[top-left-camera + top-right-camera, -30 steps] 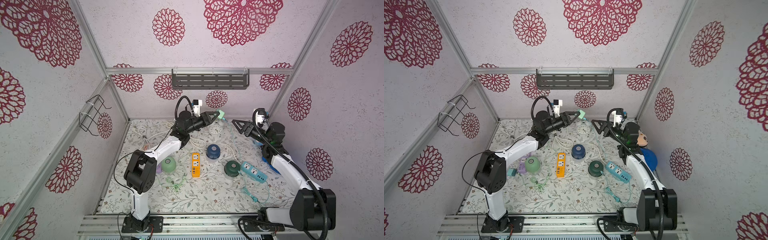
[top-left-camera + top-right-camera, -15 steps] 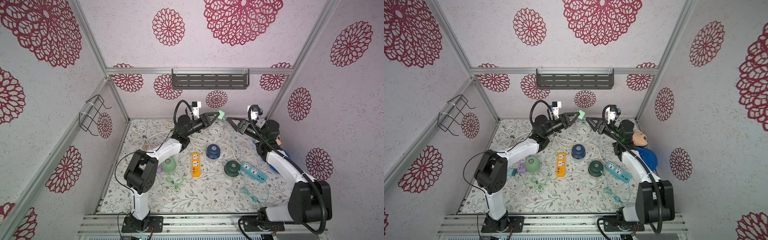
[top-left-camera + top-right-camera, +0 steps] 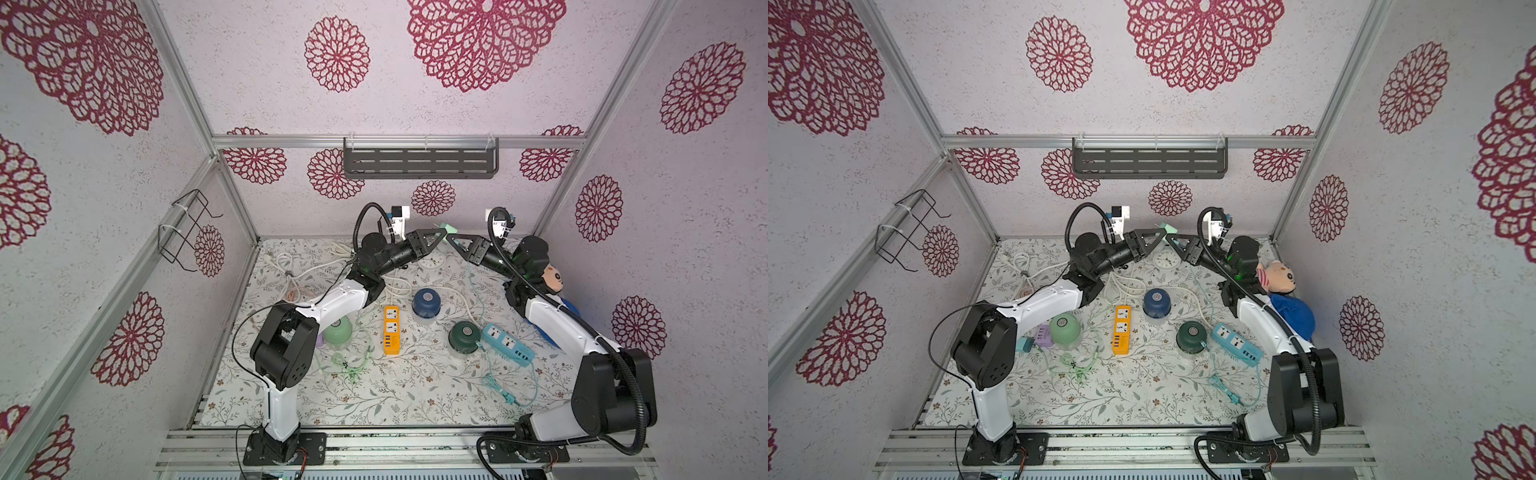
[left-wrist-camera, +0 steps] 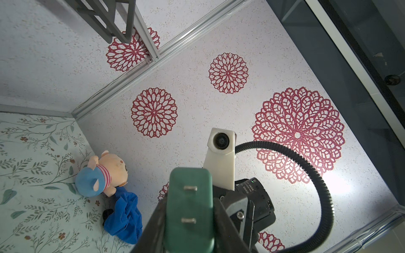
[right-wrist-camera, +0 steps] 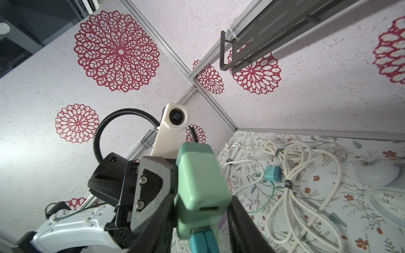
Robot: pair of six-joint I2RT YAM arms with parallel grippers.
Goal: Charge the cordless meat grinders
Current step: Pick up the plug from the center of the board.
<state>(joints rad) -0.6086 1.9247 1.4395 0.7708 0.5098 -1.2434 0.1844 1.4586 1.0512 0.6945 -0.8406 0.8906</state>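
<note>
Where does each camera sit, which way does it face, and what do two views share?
Top views: high in front, looking down and back; both arms whole, left tool facing right tool.
Left wrist: behind the left tool, facing the right wall and plush pig; own fingers frame the mint plug adapter.
Right wrist: behind the right tool, facing the left wall and white cables; own fingers frame the adapter.
Shared: both wrist views show the adapter and the opposite wrist camera.

Mint grinder [image 3: 338, 330], navy grinder [image 3: 426, 301], dark-green grinder [image 3: 464, 336]: upright, apart.
</note>
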